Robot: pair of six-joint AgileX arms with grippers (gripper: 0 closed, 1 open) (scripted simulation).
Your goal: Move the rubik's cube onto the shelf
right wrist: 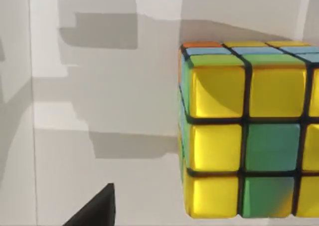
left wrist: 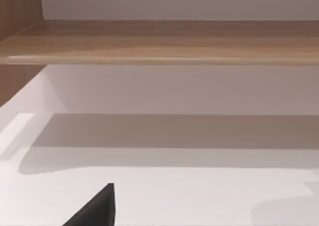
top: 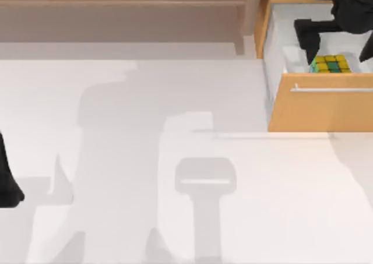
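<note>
- Here, the right gripper (top: 341,47) hangs over the open drawer (top: 320,109), fingers spread wide either side of the rubik's cube (top: 332,63), which lies just below, ungrasped.
- The shelf (top: 122,10) stands well apart.
- The left arm (top: 7,179) is parked at the table's left edge.

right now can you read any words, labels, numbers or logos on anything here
None. There is no text on the small yellow, green and blue tiled rubik's cube, the open orange-tan drawer with the silver bar handle, or the light brown wooden shelf board.
</note>
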